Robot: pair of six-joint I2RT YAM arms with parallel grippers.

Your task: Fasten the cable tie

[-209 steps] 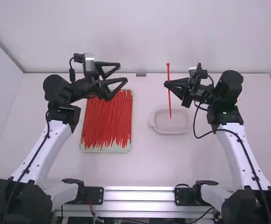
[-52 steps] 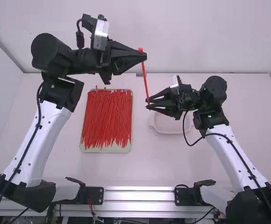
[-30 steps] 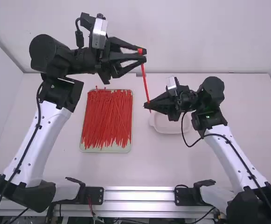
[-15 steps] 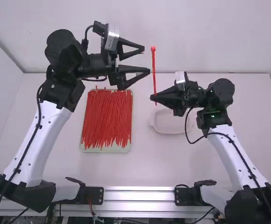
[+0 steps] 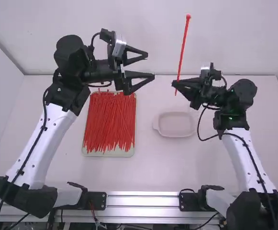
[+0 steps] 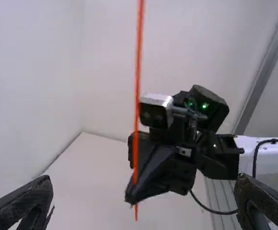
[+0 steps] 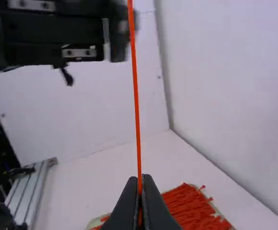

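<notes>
Cable tie [image 5: 182,53], red, upright in the air over the white table [image 5: 143,165], lower end pinched by the right gripper [image 5: 175,86]. Tray of red ties [image 5: 110,122] near white dish [image 5: 156,126]. Left gripper [image 5: 149,63] raised, apart from the tie, jaws wide.

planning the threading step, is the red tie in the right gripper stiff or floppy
Probably fairly stiff: the cable tie stands nearly straight above the right gripper, pinched only near its lower end. Likely very light, being so thin. Its free head end may sway if pushed.
</notes>
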